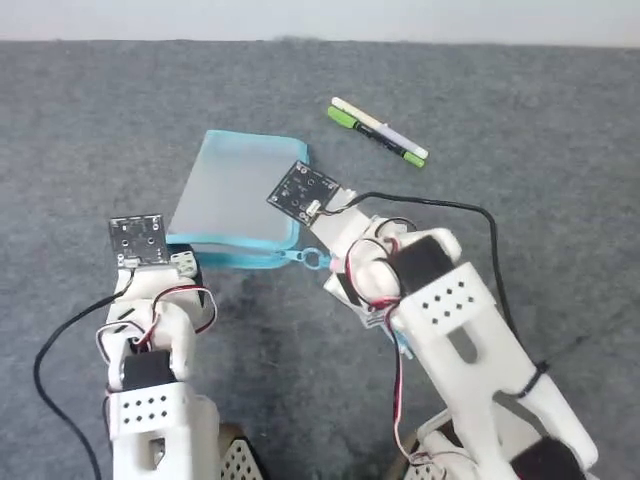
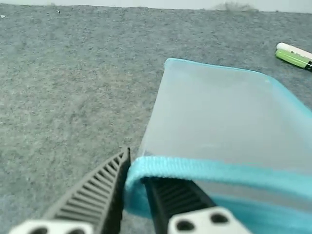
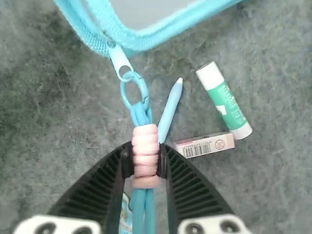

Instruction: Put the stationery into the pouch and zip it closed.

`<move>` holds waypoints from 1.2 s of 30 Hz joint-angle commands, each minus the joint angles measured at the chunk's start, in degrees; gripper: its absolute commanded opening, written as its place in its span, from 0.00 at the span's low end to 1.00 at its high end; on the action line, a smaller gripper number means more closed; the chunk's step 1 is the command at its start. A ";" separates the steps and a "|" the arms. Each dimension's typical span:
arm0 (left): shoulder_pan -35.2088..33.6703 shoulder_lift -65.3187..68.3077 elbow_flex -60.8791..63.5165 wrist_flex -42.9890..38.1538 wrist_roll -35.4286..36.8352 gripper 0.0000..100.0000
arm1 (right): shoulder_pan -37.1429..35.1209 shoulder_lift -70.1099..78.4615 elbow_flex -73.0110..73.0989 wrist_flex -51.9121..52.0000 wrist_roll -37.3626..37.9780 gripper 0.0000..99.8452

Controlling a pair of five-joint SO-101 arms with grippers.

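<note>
Fingers (image 3: 107, 180) of the right gripper (image 3: 145, 150) are clamped on the pink bead (image 3: 145, 158) of the zip-pull cord. The left gripper (image 2: 136, 168) pinches the pouch (image 2: 219, 112) by its teal corner edge. Count: one pouch, then one light blue pen (image 3: 169, 109), one glue stick (image 3: 224, 100) and one eraser (image 3: 204, 145) just beside the right fingers. Two pens (image 1: 372, 122) lie well beyond them. Loads of bare grey mat (image 1: 100, 120) past the left fingers.

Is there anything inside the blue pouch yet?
Nothing shows through the frosted pouch; it looks empty. The pens and glue stick lie outside it. The corner under the right arm is covered, so I can't tell there.
</note>
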 commanded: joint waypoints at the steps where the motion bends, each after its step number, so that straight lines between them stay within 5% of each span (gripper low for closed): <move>1: -2.46 0.09 -4.62 -1.67 0.88 0.01 | 3.12 1.10 -1.93 0.75 -0.79 0.01; 4: -2.20 0.09 -4.62 -1.67 0.88 0.01 | 2.77 1.45 -1.93 3.30 -1.05 0.09; 9: -2.20 0.09 -4.62 -1.67 0.88 0.01 | 2.68 0.04 -3.43 7.78 -0.62 0.37; 13: -2.20 0.18 -4.62 -1.67 0.88 0.01 | 9.01 -1.89 -8.18 9.98 -0.70 0.51; 19: -2.02 0.26 -4.62 -1.67 0.88 0.01 | 20.26 1.80 -11.16 -11.21 -1.14 0.46; 30: -1.85 0.18 -4.62 0.18 0.88 0.01 | 20.62 32.04 -11.60 -53.58 -0.70 0.31; 36: 1.05 0.18 -3.91 1.32 0.88 0.01 | 22.55 45.32 -17.41 -62.99 -0.70 0.26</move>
